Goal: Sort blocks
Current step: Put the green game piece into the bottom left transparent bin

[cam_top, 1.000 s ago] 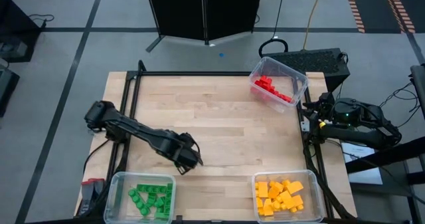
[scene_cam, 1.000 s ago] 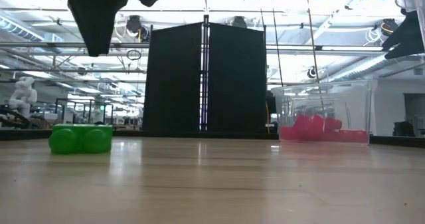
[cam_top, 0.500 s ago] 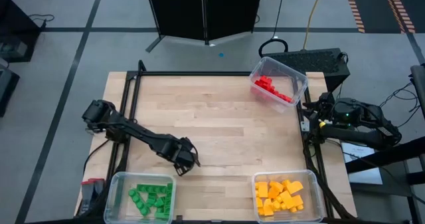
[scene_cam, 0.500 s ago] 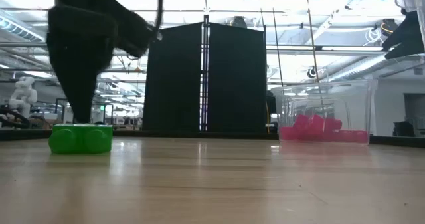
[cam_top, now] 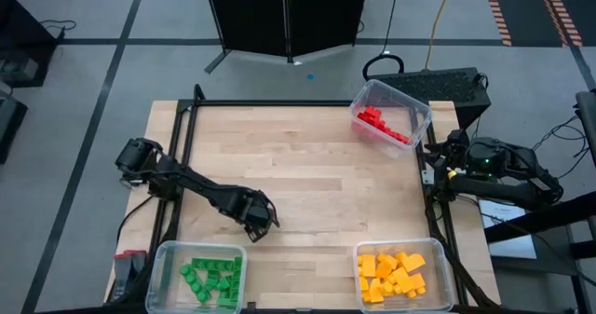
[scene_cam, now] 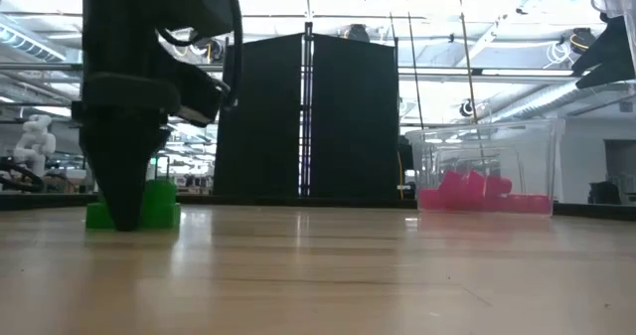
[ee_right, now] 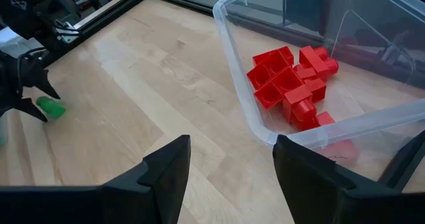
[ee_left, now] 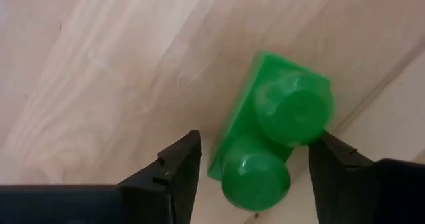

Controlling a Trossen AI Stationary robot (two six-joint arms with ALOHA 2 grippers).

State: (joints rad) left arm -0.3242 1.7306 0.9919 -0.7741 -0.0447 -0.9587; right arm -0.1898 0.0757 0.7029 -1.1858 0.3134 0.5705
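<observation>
With jaws apart astride the green block [ee_left: 275, 141] just front-left of the tabletop's centre, left gripper [ee_left: 255, 161] low; right gripper [ee_right: 229, 161] open beside red-block bin [ee_right: 265, 127].

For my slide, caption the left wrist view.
Open left gripper straddling a green studded plastic brick on the wooden table.

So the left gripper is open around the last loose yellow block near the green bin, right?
Not yellow: the block between the open left gripper's fingers is green, as the left wrist view shows. It does lie near the green bin.
</observation>
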